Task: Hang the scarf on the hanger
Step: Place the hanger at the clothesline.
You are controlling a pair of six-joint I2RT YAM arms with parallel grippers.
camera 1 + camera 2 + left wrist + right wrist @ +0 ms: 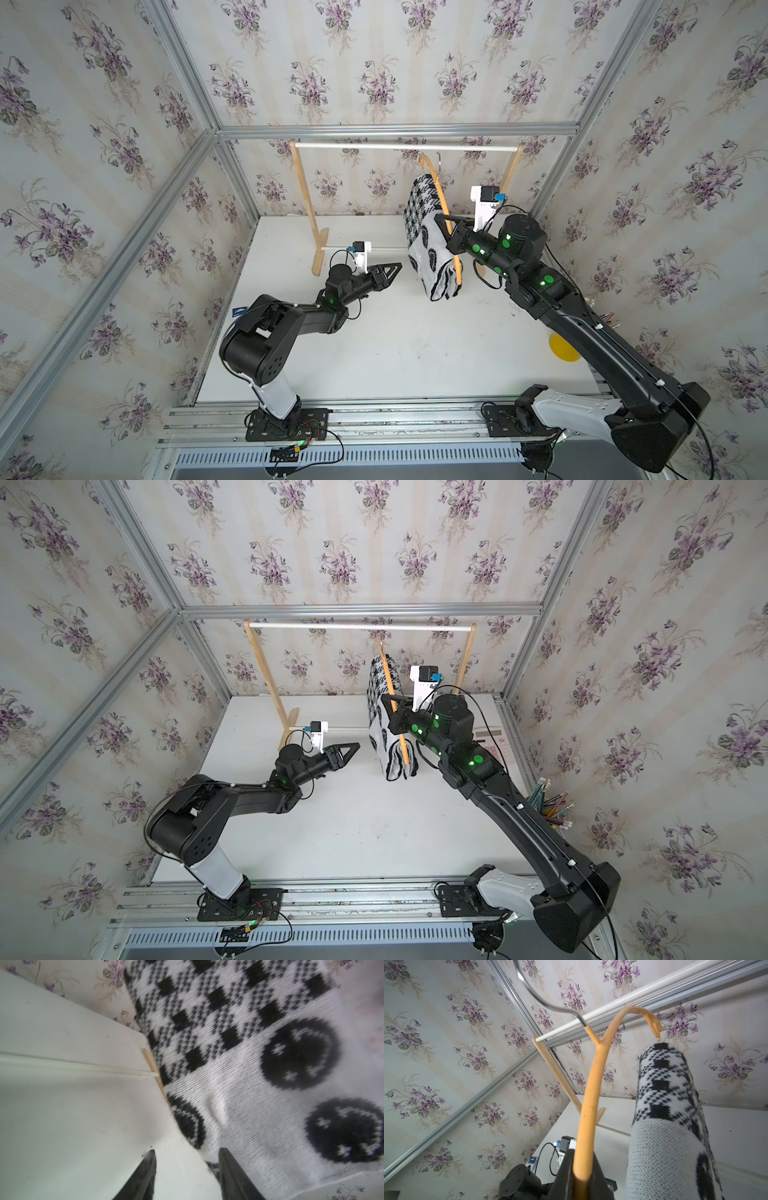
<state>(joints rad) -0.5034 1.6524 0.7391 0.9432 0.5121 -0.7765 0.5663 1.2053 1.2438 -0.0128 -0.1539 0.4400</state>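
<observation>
My right end effector [581,1178] clamps the stiff plastic hanger [588,1093]; left end effector [187,1167] parted, empty. Scarf [428,237] soft, bulky, slip-prone: pinch its hanging edge.

The scarf [428,237] hangs folded over the crossbar of the hanger [440,195], draped down both sides, above the table [395,353]. The hanger is tilted, held up off the table in front of the rack [305,199], which stands at the back near the wall. The right gripper [446,226] is clamped on the hanger's arm, on the scarf's right. The left gripper [392,270] is to the scarf's left, near it but apart.
</observation>
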